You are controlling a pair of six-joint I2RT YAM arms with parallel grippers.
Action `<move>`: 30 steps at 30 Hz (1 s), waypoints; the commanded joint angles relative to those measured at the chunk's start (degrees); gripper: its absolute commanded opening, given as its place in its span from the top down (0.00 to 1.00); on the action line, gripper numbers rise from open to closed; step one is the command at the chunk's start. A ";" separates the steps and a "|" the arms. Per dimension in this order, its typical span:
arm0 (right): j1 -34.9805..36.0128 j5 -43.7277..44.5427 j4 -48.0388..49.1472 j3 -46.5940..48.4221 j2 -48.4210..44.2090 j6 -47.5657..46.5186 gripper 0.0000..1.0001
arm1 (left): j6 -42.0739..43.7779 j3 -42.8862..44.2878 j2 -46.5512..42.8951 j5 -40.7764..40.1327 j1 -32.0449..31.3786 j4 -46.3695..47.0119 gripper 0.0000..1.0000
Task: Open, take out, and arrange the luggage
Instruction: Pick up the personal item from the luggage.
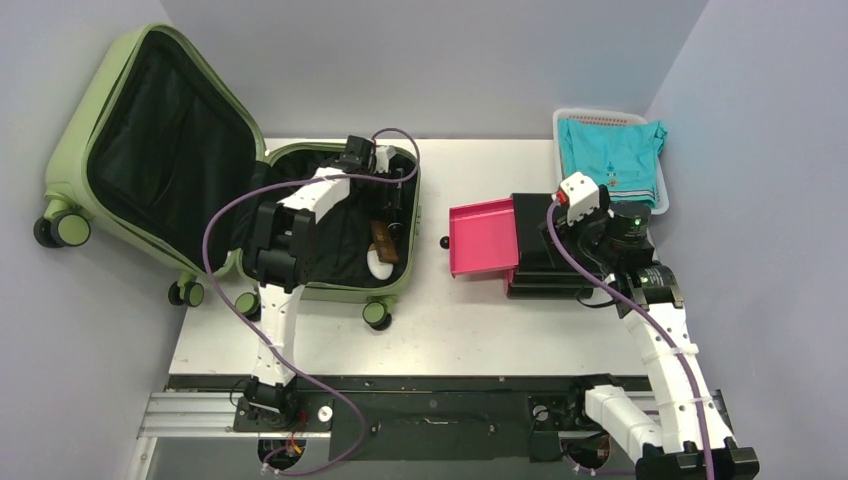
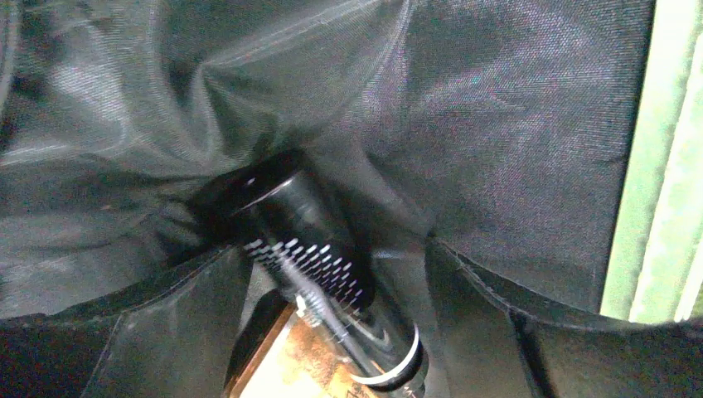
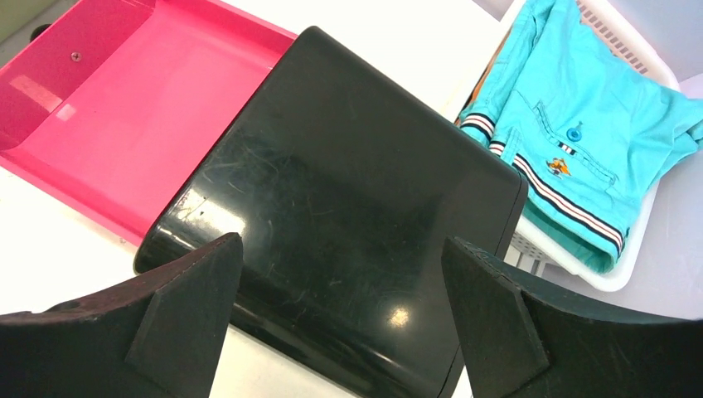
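Observation:
The olive-green luggage lies open at the back left, its lid propped against the wall and its black lining showing. My left gripper reaches down into the lower half. Its jaws stand apart on either side of a black hairbrush, which lies on a brown flat item; a gap shows on the brush's right. My right gripper hangs open above the small black case, with nothing between its fingers.
The black case's pink drawer is pulled out to the left, with a small black knob on its front. A white mesh basket at the back right holds teal clothing. A white item lies in the luggage.

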 commanded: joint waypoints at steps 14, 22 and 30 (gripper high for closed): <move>-0.79 1.06 3.58 -0.29 0.87 1.72 0.15 | -1.75 0.87 -0.25 2.62 0.89 -0.97 0.98; -0.98 0.66 3.69 -0.19 1.27 1.90 0.15 | -3.82 2.98 -7.62 5.70 4.49 -0.88 1.00; -1.14 1.00 3.72 -0.34 1.13 2.08 0.15 | -9.97 4.17 -13.92 11.62 6.55 2.92 1.00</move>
